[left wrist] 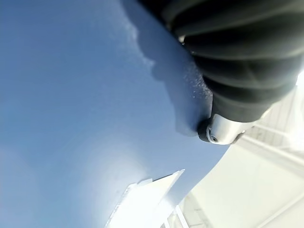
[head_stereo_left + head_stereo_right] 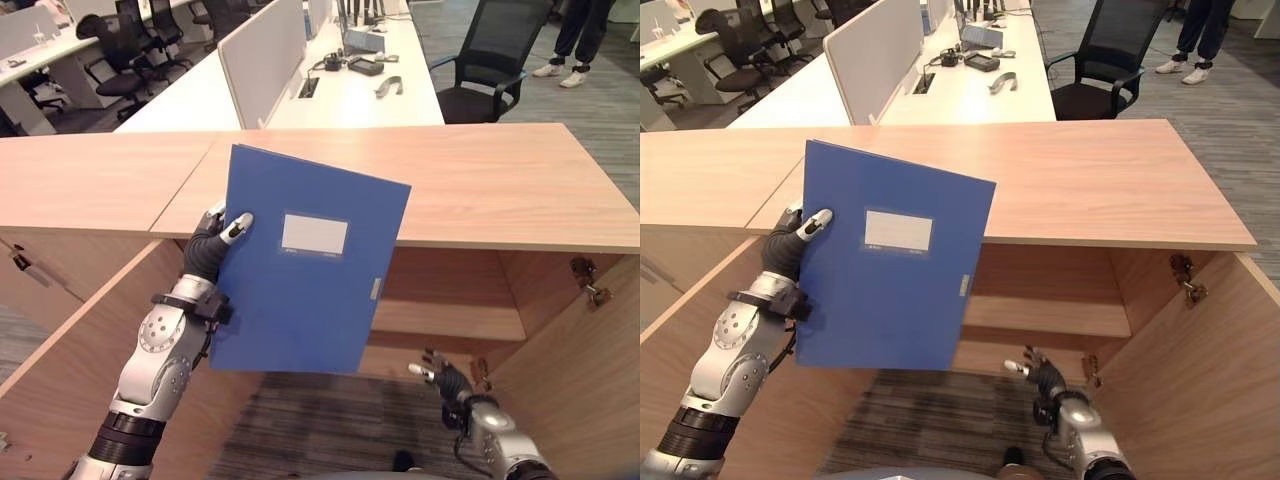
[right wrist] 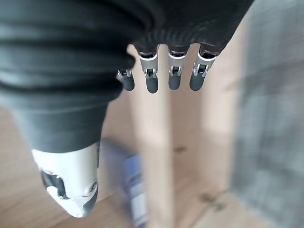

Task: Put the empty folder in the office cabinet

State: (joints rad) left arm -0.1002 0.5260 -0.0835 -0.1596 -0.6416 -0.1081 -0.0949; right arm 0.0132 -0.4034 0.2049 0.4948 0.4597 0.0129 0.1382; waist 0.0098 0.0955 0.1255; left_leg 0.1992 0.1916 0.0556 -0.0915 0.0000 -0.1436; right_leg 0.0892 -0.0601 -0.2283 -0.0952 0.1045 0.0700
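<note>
Upright, slightly tilted folder (image 2: 300, 270) in left hand (image 2: 215, 240).

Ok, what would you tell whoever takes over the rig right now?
Left robot hand: shut on the blue folder, thumb on its front, holding it upright in front of the open cabinet.
Right robot hand: open, empty, low by the cabinet's right door.
Done: doors open, folder lifted.
Left: move the folder inside onto a shelf, then release.

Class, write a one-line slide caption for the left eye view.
Left hand holds a blue folder before the open wooden cabinet; right hand hangs low.
</note>
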